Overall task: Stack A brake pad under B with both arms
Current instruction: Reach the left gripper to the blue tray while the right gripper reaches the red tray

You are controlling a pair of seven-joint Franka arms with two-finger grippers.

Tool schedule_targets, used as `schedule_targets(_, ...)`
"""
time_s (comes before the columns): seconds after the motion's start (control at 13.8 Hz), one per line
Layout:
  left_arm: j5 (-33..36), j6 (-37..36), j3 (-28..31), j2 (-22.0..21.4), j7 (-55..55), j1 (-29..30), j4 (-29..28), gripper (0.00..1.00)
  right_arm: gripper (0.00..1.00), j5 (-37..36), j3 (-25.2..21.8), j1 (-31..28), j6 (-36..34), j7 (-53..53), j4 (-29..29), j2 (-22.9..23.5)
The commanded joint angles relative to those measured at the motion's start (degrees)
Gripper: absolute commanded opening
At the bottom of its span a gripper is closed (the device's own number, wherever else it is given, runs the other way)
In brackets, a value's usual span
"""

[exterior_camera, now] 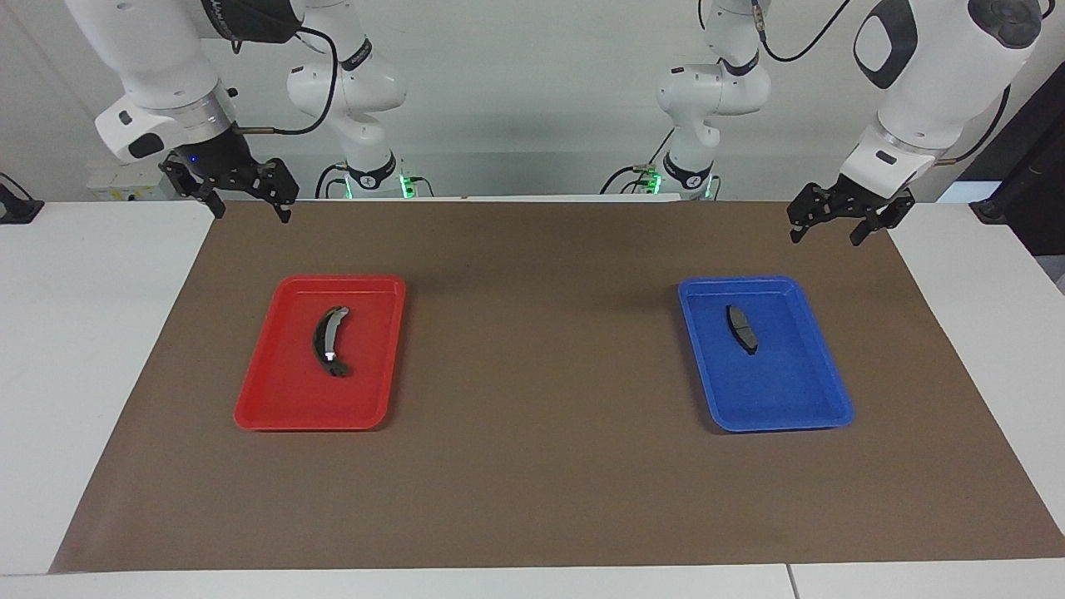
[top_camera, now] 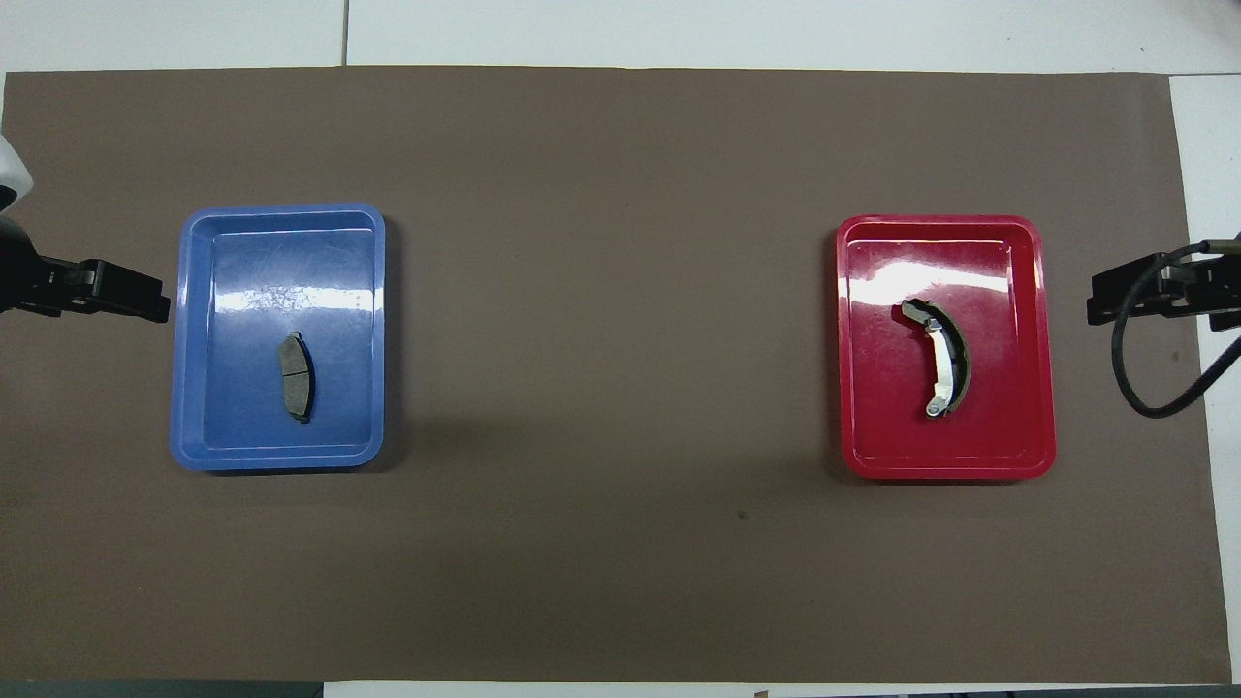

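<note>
Taken across the overhead view, with clock directions read on that view.

Left gripper (top_camera: 145, 296) at the nine o'clock edge, raised over the brown mat (top_camera: 620, 145) just beside the blue tray (top_camera: 281, 213); fingers spread, nothing held. Waiting.

A brake pad (top_camera: 297, 375) lying flat in the blue tray, toward the tray's six o'clock half, untouched.

Bare mat in the middle.

B (top_camera: 940, 370) lying in the red tray (top_camera: 940, 225), curved, pale strip up, about the tray's centre, shiny spot at its six o'clock tip.

Right gripper (top_camera: 1115, 299) at the three o'clock edge, raised just beside the red tray, over the mat's margin; jaws released, empty.

Progress, as a judgement: nothing done yet. Both pieces in separate trays, well apart, neither grasped. Left to do: pick up each piece, one per arm, set the short pad down, then lay the long piece on top. No stacking place marked; probably the mat's middle or one tray.
</note>
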Motion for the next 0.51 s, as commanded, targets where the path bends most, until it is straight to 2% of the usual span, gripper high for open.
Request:
schedule_targets(0.0,0.12,-1.48,-0.30,0.76,-0.23,0.52,1.65,0.99,1.00,1.31,0.29,-0.53,-0.41,-0.07,0.09,-0.08)
schedule_targets(0.44,0.12,-0.17,-0.30,0.59,-0.05,0.61,0.77,0.99,1.00,1.31,0.29,-0.53,-0.32,-0.07,0.09,-0.08)
